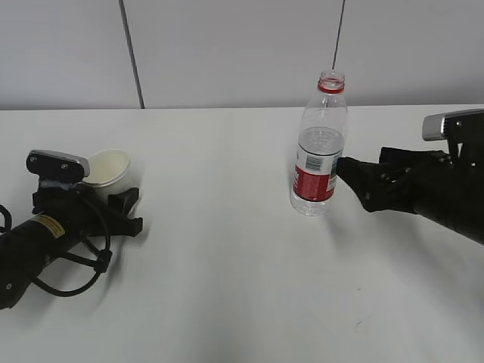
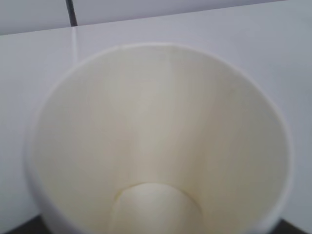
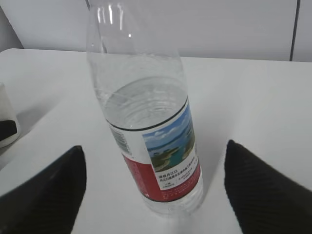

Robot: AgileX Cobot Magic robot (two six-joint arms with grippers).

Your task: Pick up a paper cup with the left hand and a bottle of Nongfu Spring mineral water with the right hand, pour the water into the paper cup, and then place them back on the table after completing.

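My right hand (image 3: 151, 195) is spread wide and holds nothing: in the right wrist view its two dark fingers (image 3: 44, 190) stand well apart on either side of the bottle (image 3: 151, 126), neither touching it. The bottle stands upright on the desk (image 1: 227, 287), long axis vertical, cap off as far as I can see, and the water (image 3: 141, 105) reaches roughly half its height. From the exterior view the bottle (image 1: 319, 147) lies straight ahead of this hand (image 1: 355, 178), just beside the fingertips, so I judge the coming move to be a short push forward and then a squeeze around the red label.

My left hand (image 1: 125, 208) lies low on the desk with the paper cup (image 1: 107, 168) at its fingers. The left wrist view is filled by the cup's (image 2: 156, 146) open mouth, looking empty, and no finger shows there, but that hand has closed on it and holds it.

The cup's lower part is hidden behind the left arm, and the bottle's neck is cut off in the right wrist view.
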